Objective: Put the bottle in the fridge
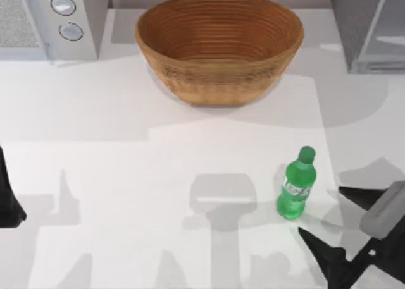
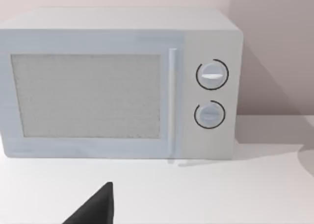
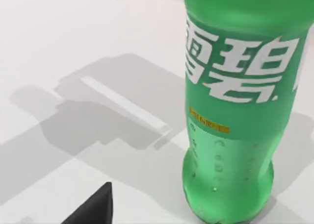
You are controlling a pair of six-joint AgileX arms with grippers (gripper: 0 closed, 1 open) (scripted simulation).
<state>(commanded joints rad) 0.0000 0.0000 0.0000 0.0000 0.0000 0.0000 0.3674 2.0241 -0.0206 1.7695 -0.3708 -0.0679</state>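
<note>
Your right gripper [image 1: 329, 229] sits spread wide just beside the bottle [image 1: 295, 186], which stands upright on the table [image 1: 126, 175], untouched. The fridge [image 1: 367, 26] waits at far right. Your left arm idles at the left edge.

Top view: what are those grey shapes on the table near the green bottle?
In the top view they are shadows: a broad soft patch on the table just left of the bottle, another under the basket. In the right wrist view the same grey patch lies beside the bottle, without glare. The left wrist view shows the microwave evenly lit.
</note>
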